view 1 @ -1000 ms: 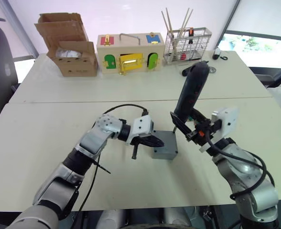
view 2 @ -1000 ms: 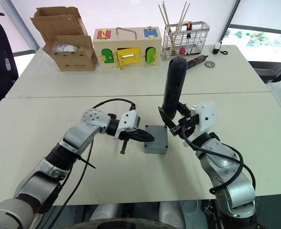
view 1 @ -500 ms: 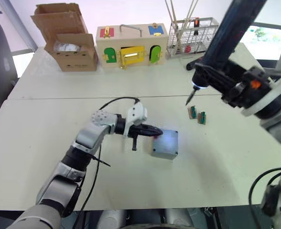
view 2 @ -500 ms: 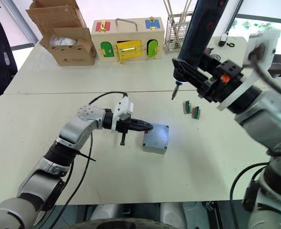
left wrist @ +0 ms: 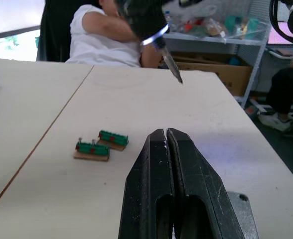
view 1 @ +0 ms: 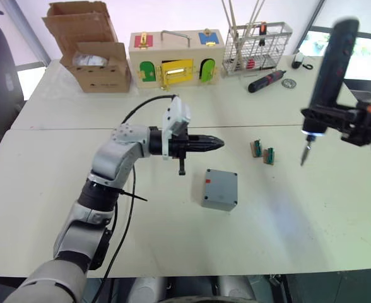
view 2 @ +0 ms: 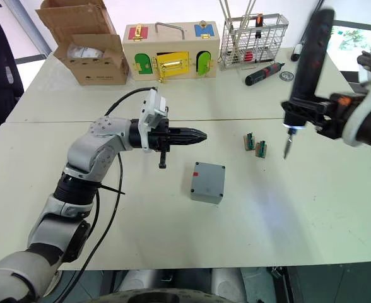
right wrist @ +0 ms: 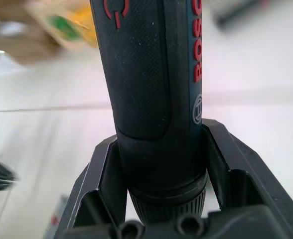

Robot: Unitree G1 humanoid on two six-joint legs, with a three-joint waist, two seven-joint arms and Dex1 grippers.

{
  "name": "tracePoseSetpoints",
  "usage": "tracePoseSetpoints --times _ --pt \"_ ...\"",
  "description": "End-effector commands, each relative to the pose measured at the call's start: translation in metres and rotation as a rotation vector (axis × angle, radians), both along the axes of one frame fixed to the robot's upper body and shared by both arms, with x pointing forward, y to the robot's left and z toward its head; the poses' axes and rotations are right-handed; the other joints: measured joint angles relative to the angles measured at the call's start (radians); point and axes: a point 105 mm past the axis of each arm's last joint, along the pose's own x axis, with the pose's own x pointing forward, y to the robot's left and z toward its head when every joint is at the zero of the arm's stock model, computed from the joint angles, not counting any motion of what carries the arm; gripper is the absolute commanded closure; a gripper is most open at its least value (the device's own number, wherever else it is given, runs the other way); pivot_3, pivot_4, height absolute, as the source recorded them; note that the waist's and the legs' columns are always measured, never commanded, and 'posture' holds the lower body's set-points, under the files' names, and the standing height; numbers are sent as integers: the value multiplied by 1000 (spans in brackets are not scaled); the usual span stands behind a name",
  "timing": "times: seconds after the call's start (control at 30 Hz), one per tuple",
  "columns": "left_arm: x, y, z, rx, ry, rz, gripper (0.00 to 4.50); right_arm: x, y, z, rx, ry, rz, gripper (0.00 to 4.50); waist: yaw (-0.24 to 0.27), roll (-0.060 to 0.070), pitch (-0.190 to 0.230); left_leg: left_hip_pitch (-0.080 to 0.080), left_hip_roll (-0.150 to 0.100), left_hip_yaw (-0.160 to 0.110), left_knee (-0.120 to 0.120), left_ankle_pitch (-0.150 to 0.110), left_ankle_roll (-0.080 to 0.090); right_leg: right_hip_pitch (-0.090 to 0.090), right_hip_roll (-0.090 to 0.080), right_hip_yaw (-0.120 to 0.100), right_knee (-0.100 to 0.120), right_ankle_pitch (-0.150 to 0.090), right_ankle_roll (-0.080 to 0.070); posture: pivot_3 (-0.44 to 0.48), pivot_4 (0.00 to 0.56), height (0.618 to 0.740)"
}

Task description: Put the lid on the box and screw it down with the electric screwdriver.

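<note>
Starting on our left, the left gripper (view 1: 216, 142) hangs above the table (view 1: 59, 208) with its two fingers pressed together and nothing between them, pointing toward the middle. Just below and ahead of it sits the box (view 1: 220, 189), flat on the table with a small red mark near one top corner. Its top looks closed and level, so we judge the lid is already seated on it, though we cannot make out a seam or any screw heads. Two little green-topped blocks (view 1: 263, 151) lie just beyond the box. Further right, the right gripper (right wrist: 159, 199) is clamped round the thick black electric screwdriver (view 1: 327, 82), held upright with its lit tip and bit pointing down, in the air and well apart from the box.

We take the screwing step to be over, with the tool away from the work. The next move calls for carrying the screwdriver away from the box and setting it down on the right of the table.

Whether screws already sit in the corners is too small to tell
</note>
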Motion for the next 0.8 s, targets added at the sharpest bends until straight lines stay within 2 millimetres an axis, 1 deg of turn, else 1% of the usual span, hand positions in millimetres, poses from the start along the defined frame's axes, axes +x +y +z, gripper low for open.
tracePoseSetpoints --times 0.03,0.1,0.17,0.27,0.37,0.53,0.73,0.8 --pt "-21 -14 1 28 -92 -123 4500 -16 -29 -6 8 145 -65 2700 1 0 0 0 0 0 0 0 0 0 0 0 0 0 0 0 150 737" --pt "-28 -17 -10 79 -141 -153 4500 -22 -44 -28 -15 271 -110 2700 -5 1 0 0 1 0 0 0 0 0 0 0 0 0 0 0 150 737" --pt "-32 -18 -17 110 -172 -162 4500 -22 -53 -43 -15 344 -135 2700 -11 3 0 1 1 1 0 0 1 -1 2 1 0 0 0 0 150 737" --pt "-33 -19 -21 121 -194 -133 4500 -17 -57 -57 -39 400 -132 2700 -19 11 1 1 1 2 0 -1 3 -1 3 2 1 0 0 0 150 737" --pt "-34 -16 -26 141 -202 -99 4500 -8 -57 -77 -32 475 -119 2700 -26 12 2 1 1 2 0 -2 3 -2 3 2 2 0 0 0 150 737" --pt "-30 -10 -27 137 -175 -18 4500 11 -54 -94 -55 477 -52 2700 -19 12 2 0 1 2 0 0 0 -4 3 2 2 0 0 0 150 737" --pt "-30 -5 -31 146 -144 32 4500 24 -55 -108 -77 475 -2 2700 0 12 2 -1 0 2 1 0 0 -4 3 2 3 0 0 0 150 737" --pt "-28 -3 -31 145 -140 55 4500 26 -57 -111 -100 476 8 1690 1 12 2 -1 0 2 1 0 -1 -4 3 2 3 0 0 0 150 737"
